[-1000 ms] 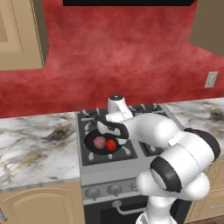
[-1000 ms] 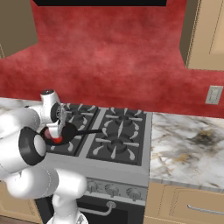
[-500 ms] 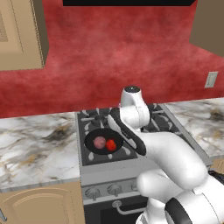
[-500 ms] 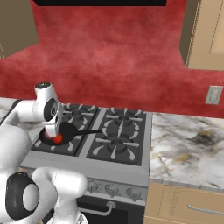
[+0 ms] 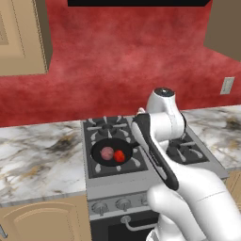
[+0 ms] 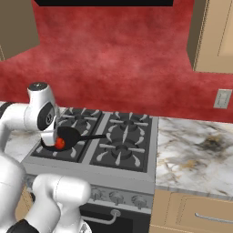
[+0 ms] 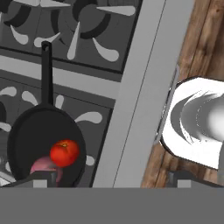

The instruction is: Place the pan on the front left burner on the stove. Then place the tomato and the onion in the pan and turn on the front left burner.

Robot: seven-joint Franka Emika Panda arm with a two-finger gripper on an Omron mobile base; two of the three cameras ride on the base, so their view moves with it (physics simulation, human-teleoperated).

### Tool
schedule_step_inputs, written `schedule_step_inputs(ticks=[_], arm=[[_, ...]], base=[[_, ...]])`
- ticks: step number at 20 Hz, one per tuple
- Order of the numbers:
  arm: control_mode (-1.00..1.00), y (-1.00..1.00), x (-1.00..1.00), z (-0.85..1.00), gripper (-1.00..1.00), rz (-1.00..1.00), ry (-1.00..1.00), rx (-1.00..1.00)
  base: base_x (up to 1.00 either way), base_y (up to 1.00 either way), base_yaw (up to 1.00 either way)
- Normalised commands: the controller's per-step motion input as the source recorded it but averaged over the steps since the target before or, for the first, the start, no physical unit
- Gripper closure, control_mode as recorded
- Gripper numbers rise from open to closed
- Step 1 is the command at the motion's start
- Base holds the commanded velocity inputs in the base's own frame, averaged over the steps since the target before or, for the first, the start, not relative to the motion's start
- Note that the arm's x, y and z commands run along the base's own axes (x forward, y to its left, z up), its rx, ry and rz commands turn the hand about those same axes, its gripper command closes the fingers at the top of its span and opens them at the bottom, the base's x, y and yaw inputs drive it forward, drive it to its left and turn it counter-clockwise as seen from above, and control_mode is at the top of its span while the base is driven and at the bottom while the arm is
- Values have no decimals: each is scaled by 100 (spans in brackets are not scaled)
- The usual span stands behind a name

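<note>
the pan [image 5: 109, 153] sits on the front left burner [image 5: 113, 164] of the stove [image 5: 141, 181], its long thin handle pointing from the pan toward the stove's right-hand burners. inside the pan lie the onion [image 5: 107, 152] and the tomato [image 5: 119, 156], side by side and touching or nearly so, the tomato on the side of the pan nearer the handle. in the right base view the tomato [image 6: 60, 143] shows at the near edge of the pan [image 6: 68, 135], partly behind the arm, and the handle runs out over the middle of the stove [image 6: 127, 179]. in the hand view the pan [image 7: 39, 144] lies low and to one side with the tomato [image 7: 64, 152] resting against the onion [image 7: 43, 166], which is partly cut off at the bottom. pale grey curved patches of the front left burner [image 7: 89, 118] fan out from under the pan there, and the steel front edge of the stove [image 7: 140, 100] runs diagonally beside the pan.

the fingers [image 7: 109, 180] stand wide apart with nothing between them, their two dark tips just rising at the bottom of the hand view, one tip over the pan's edge and the other off the stove's front, over the wooden floor [image 7: 205, 48]. the hand hangs above the stove's front edge, clear of the pan. a row of round grey knobs [image 5: 123, 204] runs along the stove's front below the pan, and marbled worktop [image 5: 37, 160] flanks the stove on both sides.
</note>
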Motion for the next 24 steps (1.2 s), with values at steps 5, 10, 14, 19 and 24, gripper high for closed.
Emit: schedule_step_inputs(ticks=[5, 10, 14, 19, 24], arm=[[-100, 0, -39, 67, -100, 0, 0, 0], [-100, 0, -43, 44, -100, 0, 0, 0], [-100, 7, -57, 2, -100, 0, 0, -4], [-100, 20, -58, 0, -100, 0, -4, -10], [-100, 25, -58, 0, -100, 0, -9, -10]], base=[[0, 0, 0], [0, 0, 0], [0, 0, 0], [0, 0, 0], [0, 0, 0]])
